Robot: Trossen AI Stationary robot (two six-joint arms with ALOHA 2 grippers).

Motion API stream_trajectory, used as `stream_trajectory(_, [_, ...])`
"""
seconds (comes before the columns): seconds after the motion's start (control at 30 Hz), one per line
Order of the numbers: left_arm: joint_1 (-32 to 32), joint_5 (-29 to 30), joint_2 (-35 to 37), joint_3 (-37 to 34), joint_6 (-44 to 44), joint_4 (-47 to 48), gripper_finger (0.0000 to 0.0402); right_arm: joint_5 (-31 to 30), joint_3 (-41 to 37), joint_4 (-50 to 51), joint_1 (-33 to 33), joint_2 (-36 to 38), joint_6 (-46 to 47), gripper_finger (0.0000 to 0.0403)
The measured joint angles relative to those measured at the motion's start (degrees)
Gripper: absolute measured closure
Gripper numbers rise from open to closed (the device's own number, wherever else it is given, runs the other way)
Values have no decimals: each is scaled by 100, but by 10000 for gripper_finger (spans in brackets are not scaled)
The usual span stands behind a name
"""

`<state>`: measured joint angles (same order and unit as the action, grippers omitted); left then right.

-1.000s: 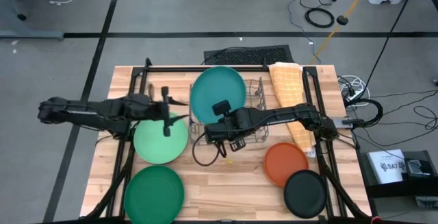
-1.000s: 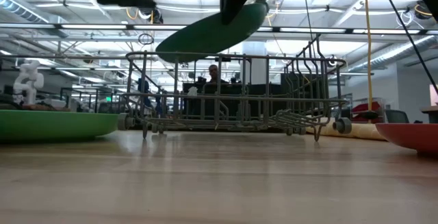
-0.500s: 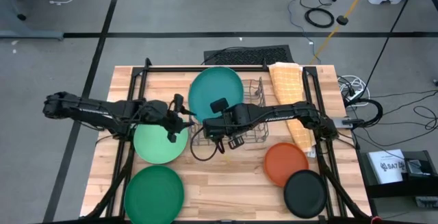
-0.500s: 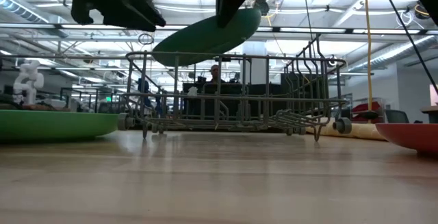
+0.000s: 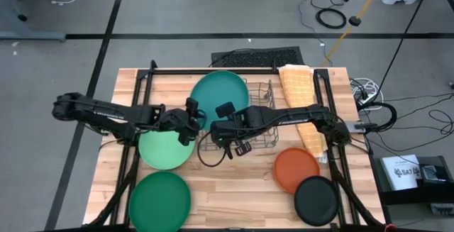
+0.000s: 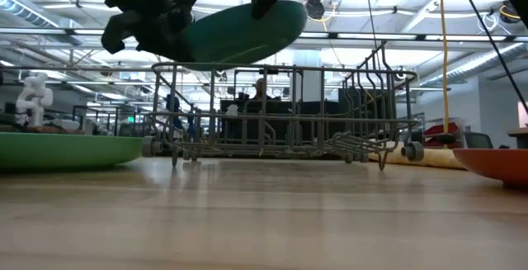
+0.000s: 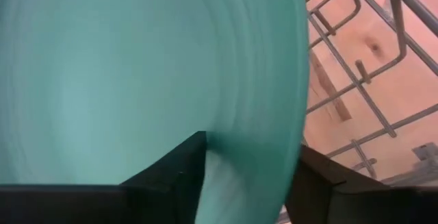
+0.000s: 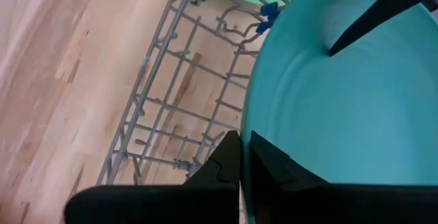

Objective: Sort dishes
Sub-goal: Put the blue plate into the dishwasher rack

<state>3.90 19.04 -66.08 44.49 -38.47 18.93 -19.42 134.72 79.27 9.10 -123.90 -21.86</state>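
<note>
The teal plate (image 5: 220, 97) hangs nearly level above the grey wire rack (image 5: 248, 122), also seen in the low view (image 6: 239, 32). My right gripper (image 5: 225, 122) is shut on its near rim. My left gripper (image 5: 193, 115) is open at the plate's left rim, one finger on either side (image 7: 250, 148). The light green plate (image 5: 167, 147), dark green plate (image 5: 159, 198), orange plate (image 5: 296, 169) and black plate (image 5: 316, 199) lie flat on the table. My right gripper (image 8: 244, 142) pinches the teal plate's rim (image 8: 256, 125) between its two fingers, coming mostly from above, its arm reaching in from the table's right. The plate is lifted clear, above the rack. My left gripper's fingers (image 7: 174, 166) straddle the plate's rim (image 7: 253, 114) from the table's left; whether they touch it, I cannot tell.
The wire rack stands mid-table under the plate, its upright tines (image 6: 272, 109) close below it. An orange checked cloth (image 5: 301, 101) lies to the right of the rack. Bare wood (image 5: 234, 189) lies between the dark green and orange plates.
My left gripper has moved toward the table's right and reached the teal plate's left rim. The plate, still in my right gripper, has shifted slightly left and tipped from a clear slant to nearly level.
</note>
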Motion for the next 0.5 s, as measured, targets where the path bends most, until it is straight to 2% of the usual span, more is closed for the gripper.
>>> stream_trajectory(0.23, [12, 245, -69, 99, -315, 95, 377, -46, 2, 91, -25, 51, 38, 402])
stream_trajectory(0.37, [13, 212, -70, 129, -633, 86, 380, -113, 6, 124, -7, 51, 109, 385])
stream_trajectory(0.5, [-2, 251, -68, 148, -665, 88, 381, -553, 6, 204, 28, 58, 472, 350])
